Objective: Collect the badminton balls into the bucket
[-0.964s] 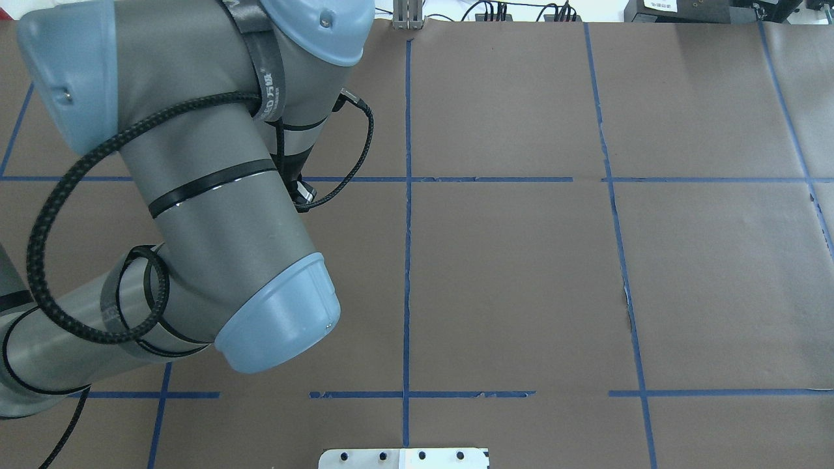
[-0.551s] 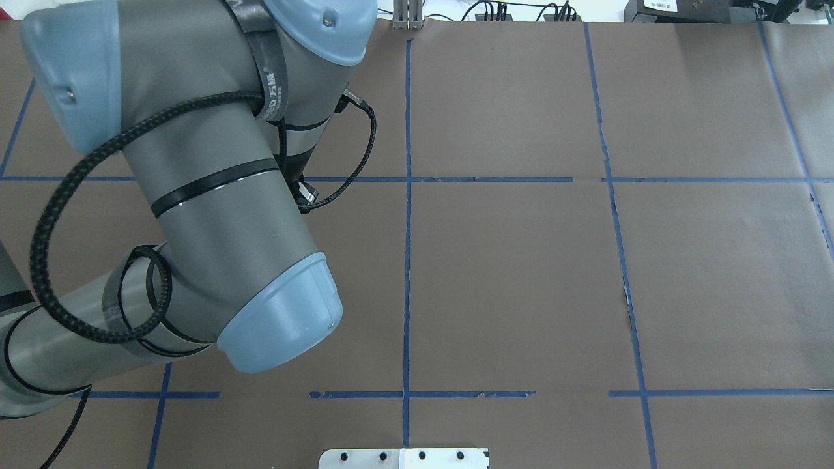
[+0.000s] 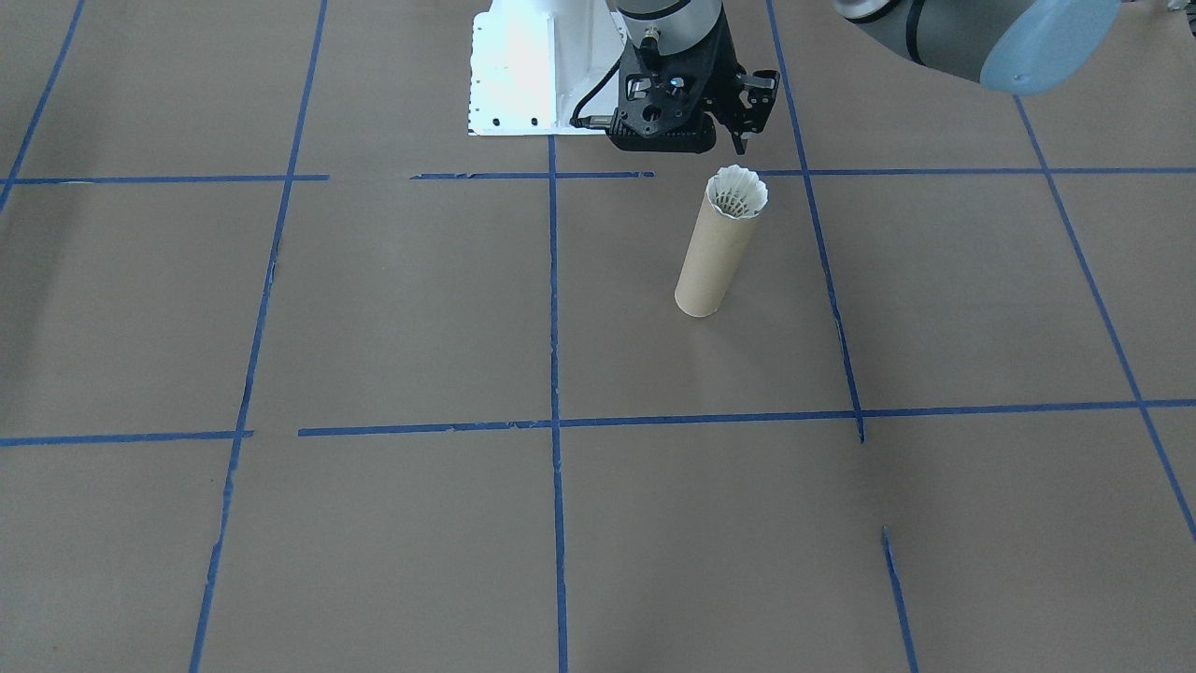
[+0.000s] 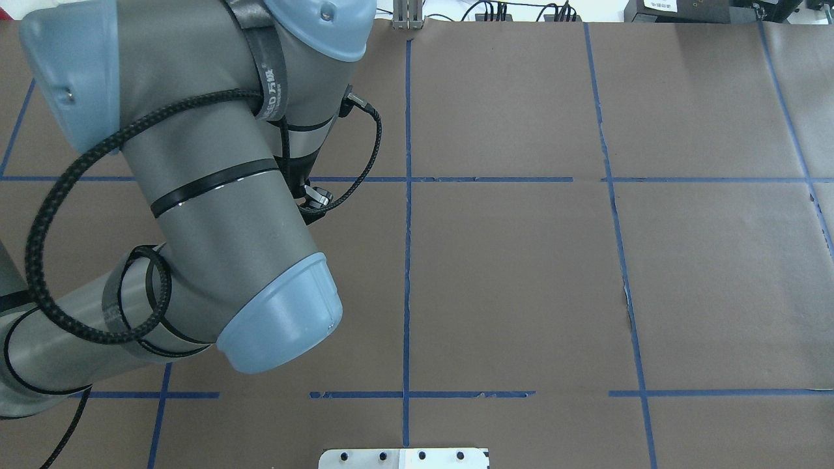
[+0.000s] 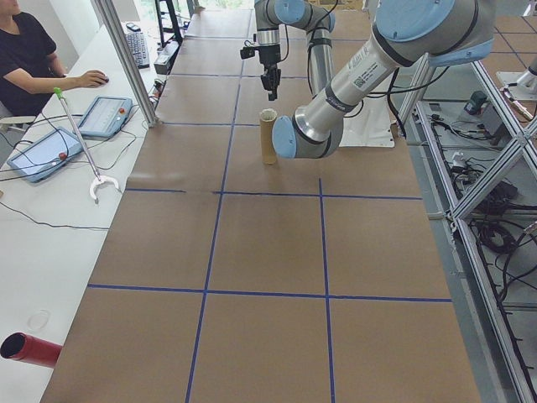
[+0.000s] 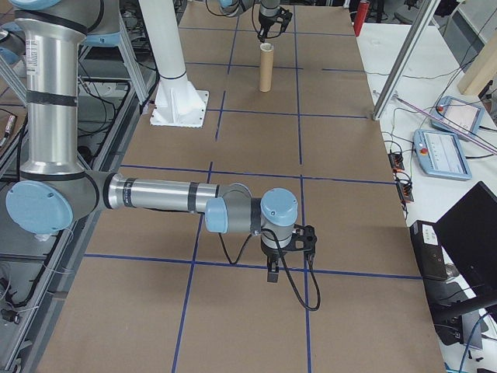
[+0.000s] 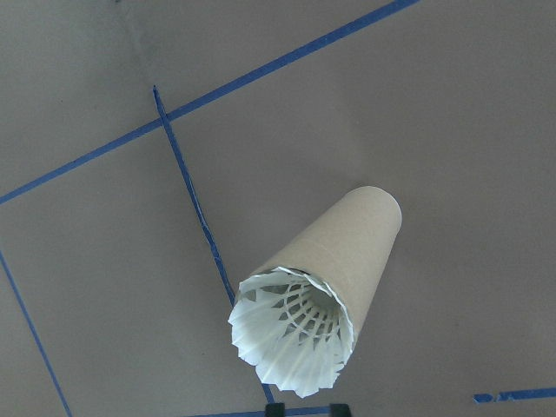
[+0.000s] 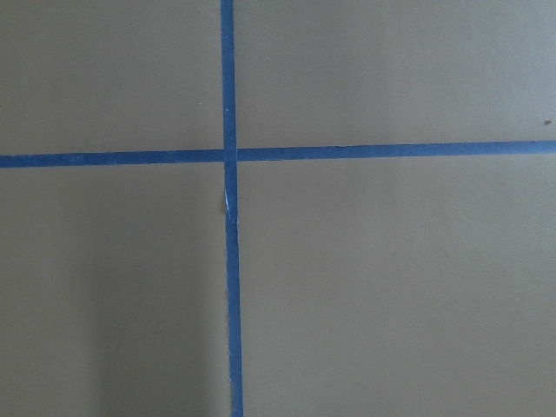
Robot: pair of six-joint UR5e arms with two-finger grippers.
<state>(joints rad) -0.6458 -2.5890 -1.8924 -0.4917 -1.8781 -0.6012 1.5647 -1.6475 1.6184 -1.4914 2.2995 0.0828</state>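
Looking down, I am seeing the tube (image 3: 717,245) standing upright with 1 shuttlecock (image 3: 736,192) seated skirt-up in its mouth. The left gripper (image 3: 738,112) is hanging just above it, empty; whether its jaws are parted, I cannot tell. The right gripper (image 6: 286,252) is idling well apart, state unclear.

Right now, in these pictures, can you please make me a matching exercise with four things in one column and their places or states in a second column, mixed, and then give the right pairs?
Things:
1. shuttlecock
2. cardboard tube
3. left gripper
4. right gripper

Places or states:
A. stands upright on the brown table cover
B. hangs just above the tube's mouth, holding nothing
C. sits in the tube's top, feathers up
D. points down over a blue tape line, far from the tube

Pairs: 1-C, 2-A, 3-B, 4-D
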